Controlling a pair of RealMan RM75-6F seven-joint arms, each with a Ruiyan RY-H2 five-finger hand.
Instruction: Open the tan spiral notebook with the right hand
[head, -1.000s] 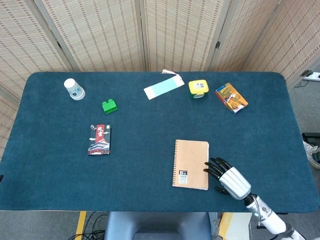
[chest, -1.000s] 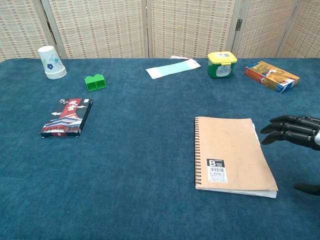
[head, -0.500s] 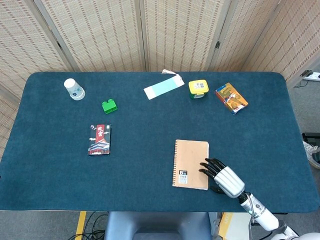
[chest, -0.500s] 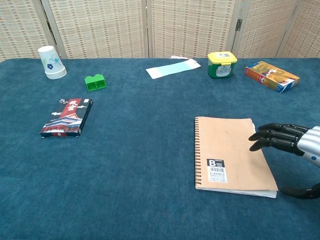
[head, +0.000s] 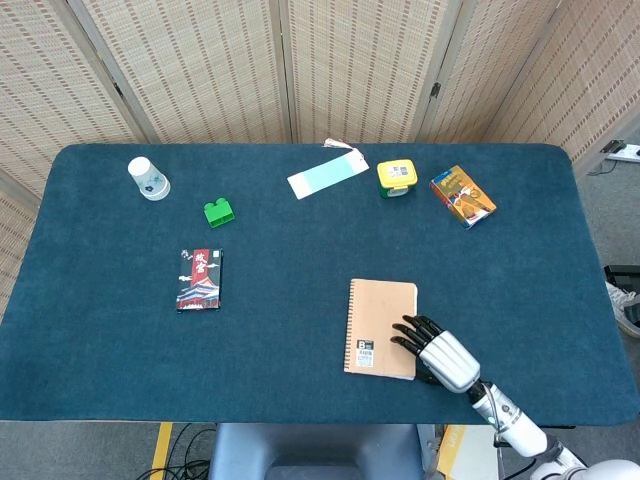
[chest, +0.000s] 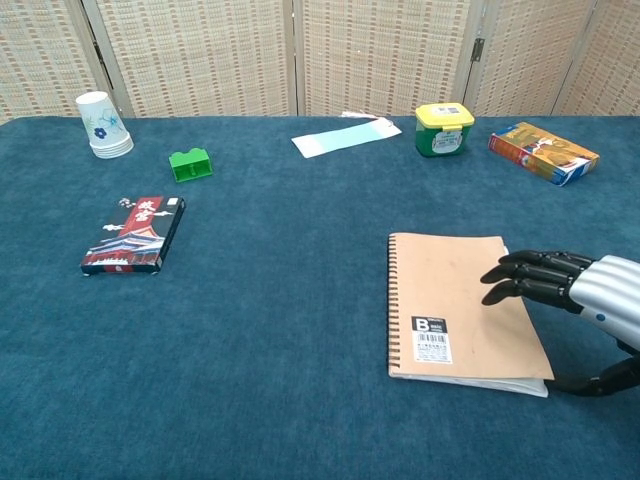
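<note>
The tan spiral notebook (head: 378, 324) (chest: 450, 298) lies closed on the blue table, spiral along its left side, a barcode label near its front edge. My right hand (head: 437, 354) (chest: 580, 296) reaches in from the right, its dark fingers (chest: 520, 278) stretched out over the notebook's right half. The thumb (chest: 592, 381) sits low beside the notebook's front right corner. Whether the fingers touch the cover cannot be told. My left hand is in neither view.
A dark patterned box (head: 200, 279) lies at the left. Along the far side stand a paper cup (head: 148, 178), a green block (head: 218, 212), a pale blue strip (head: 327, 175), a yellow-lidded tub (head: 396, 178) and a colourful box (head: 463, 196).
My right hand has slid left from beside the notebook until its fingers are over the cover's right part. The notebook has stayed closed.
</note>
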